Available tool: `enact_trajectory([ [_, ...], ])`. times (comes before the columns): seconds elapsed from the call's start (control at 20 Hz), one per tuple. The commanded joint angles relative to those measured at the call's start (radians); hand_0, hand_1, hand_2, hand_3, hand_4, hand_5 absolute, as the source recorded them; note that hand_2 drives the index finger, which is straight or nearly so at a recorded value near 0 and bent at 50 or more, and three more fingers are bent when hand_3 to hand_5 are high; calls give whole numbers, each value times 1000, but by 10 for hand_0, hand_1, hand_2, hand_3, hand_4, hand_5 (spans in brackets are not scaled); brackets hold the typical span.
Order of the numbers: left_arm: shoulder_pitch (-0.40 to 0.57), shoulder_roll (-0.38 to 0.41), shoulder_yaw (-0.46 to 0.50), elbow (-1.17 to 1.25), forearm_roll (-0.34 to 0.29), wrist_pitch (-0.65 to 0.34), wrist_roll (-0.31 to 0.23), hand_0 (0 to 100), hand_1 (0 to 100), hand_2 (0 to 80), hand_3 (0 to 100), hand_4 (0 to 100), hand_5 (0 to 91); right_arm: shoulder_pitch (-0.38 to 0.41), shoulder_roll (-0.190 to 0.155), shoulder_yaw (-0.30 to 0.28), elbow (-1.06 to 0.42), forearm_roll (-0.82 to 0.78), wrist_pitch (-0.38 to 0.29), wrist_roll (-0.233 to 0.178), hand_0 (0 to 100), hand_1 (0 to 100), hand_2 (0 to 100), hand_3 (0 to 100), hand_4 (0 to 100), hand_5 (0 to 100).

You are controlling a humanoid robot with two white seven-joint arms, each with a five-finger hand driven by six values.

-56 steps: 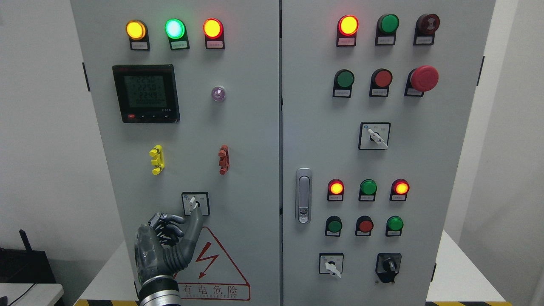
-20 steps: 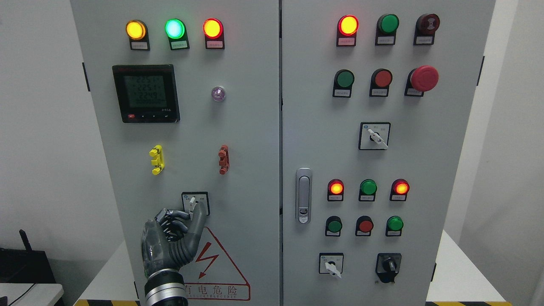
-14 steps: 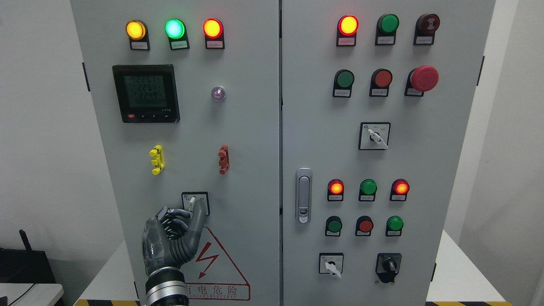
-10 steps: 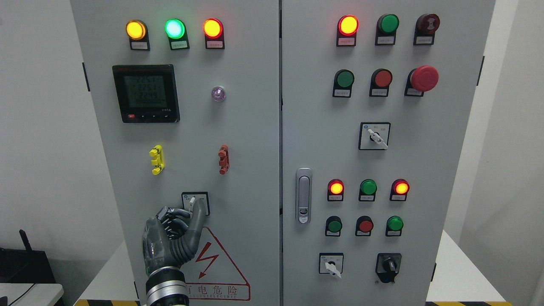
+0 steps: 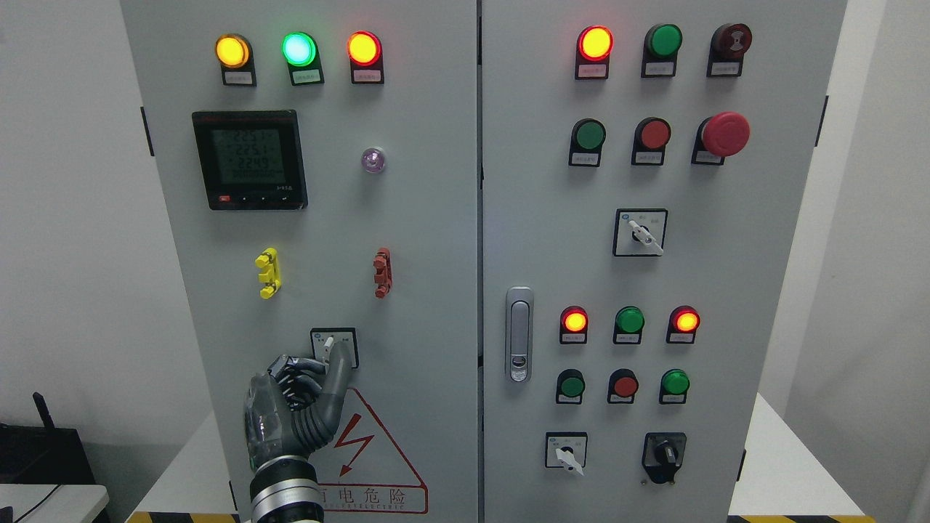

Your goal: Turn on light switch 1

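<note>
Rotary switch low on left cabinet door, just above lightning warning triangle; white lever pointing up, slightly left. Left hand just below-left of switch, one finger extended up against lever, other fingers curled in, nothing gripped. Red terminal clip well above switch.

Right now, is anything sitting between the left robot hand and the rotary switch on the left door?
Nothing visible is in the way. The left robot hand is already at the rotary switch, its fingers reaching up to the switch's white lever. Whether they actually touch or grip the lever cannot be told from this view.
</note>
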Motion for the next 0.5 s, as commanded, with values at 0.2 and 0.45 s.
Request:
enact_trajectory([
  [0.2,0,0,-1,1,0,0,-3,198,403,625,899,886,758,0,0,20,0,-26,1,1,120,389,0,0,0,0],
  [0.45,0,0,-1,-1,-2,0,-3,225,389,627,900,887,760,0,0,20,0,-26,1,1,120,389,0,0,0,0],
])
